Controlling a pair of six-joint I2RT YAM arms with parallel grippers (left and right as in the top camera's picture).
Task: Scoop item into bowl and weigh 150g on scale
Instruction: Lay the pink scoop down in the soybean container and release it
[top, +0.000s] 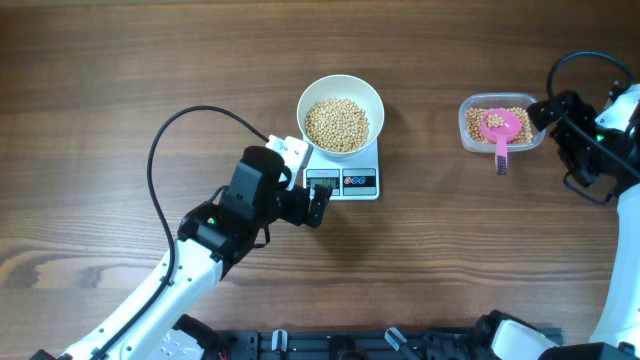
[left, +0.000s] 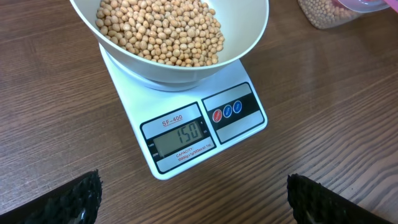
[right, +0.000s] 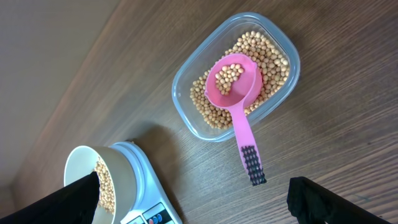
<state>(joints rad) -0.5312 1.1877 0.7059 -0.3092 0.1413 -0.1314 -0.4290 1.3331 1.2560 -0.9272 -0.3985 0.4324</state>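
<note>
Left pincer (left: 194, 200): jaws spread wide, nothing between them; it hangs over the brown wooden table (top: 100, 120), just in front of the scale's front edge, apart from it
Scale: small flat white square digital kitchen scale (left: 180, 134), near the middle of the table; its grey display reads 150 in the left wrist view; dark button panel to the right of the display
Bowl: round white deep bowl (left: 249, 37), standing on the scale's platform, behind the display
Beans: small round tan-yellow beans (top: 338, 124), heaped in the bowl; beyond the left pincer's fingertips, not touched by them
Tub: clear rectangular plastic tub with rounded corners (top: 468, 130), well right of the scale; more of the same beans inside
Scoop: pink plastic scoop (top: 500, 128), cup resting in the tub with a few beans in it; dark-tipped handle over the tub's near rim
Right pincer (right: 199, 200): jaws wide apart, empty; near the tub's right side, well apart from bowl and scale
</note>
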